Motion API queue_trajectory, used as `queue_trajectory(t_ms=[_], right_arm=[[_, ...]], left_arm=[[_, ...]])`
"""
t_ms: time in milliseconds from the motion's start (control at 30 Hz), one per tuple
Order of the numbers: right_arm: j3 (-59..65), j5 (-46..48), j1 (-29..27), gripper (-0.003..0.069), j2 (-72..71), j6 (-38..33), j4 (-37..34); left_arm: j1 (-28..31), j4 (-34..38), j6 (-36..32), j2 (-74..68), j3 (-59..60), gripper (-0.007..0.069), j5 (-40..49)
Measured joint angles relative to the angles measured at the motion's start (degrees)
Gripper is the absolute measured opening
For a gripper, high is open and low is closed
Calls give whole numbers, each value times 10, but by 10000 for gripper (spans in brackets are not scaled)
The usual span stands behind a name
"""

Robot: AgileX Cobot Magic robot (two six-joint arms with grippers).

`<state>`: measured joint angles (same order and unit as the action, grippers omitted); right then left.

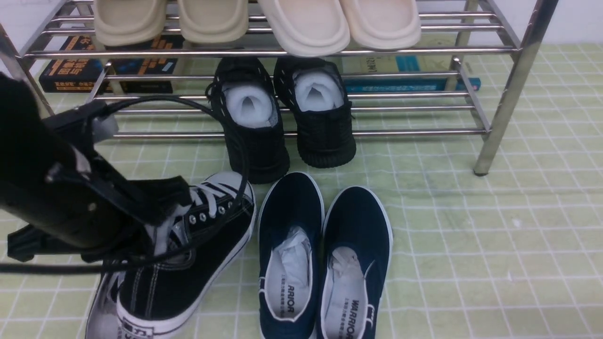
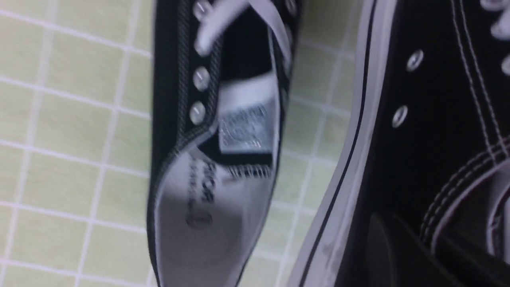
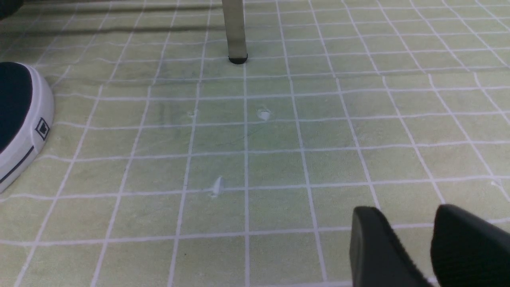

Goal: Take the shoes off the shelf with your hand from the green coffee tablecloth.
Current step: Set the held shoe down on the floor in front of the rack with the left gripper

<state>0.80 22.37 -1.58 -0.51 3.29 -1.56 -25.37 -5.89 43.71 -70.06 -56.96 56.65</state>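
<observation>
My left hand (image 1: 155, 209), bulky and black with looping cables, is shut on the eyelet side of one black canvas shoe (image 1: 202, 249). That shoe is tilted in front of the shelf (image 1: 282, 51), out on the green coffee tablecloth (image 1: 471, 235). Its mate (image 1: 101, 306) lies partly under it at the lower left. In the left wrist view the held shoe (image 2: 430, 119) fills the right side with a dark finger (image 2: 382, 247) against it, and the mate (image 2: 215, 139) lies on the cloth. My right gripper (image 3: 414, 235) hangs open over bare cloth, holding nothing.
Black knit sneakers (image 1: 282, 117) rest on the shelf's lower tier, heels toward me. Navy slip-ons (image 1: 325, 254) stand on the cloth beside the canvas pair, one toe (image 3: 20, 115) showing in the right wrist view. Beige slippers (image 1: 254, 21) sit on top, books (image 1: 108, 66) behind. A shelf leg (image 3: 235, 32) stands ahead.
</observation>
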Motion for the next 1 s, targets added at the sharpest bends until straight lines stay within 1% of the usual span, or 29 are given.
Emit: queue_trajectory(t_ms=[33, 100, 233, 500, 767, 1000], right_arm=[[0, 0, 0, 239, 0, 0, 0], [0, 0, 0, 239, 0, 0, 0], [0, 0, 0, 239, 0, 0, 0], [0, 0, 0, 239, -1, 0, 0], [0, 0, 0, 239, -1, 0, 0], [0, 0, 0, 239, -1, 0, 0]], left_arm=[[-14, -21, 27, -3, 0, 13, -7], [-32, -42, 65, -13, 0, 15, -16], [-58, -49, 102, -39, 0, 18, -27], [-68, -61, 111, -51, -1, 22, -39], [-68, -67, 114, -5, -8, 22, -31], [-68, -76, 115, -34, -9, 22, -43]])
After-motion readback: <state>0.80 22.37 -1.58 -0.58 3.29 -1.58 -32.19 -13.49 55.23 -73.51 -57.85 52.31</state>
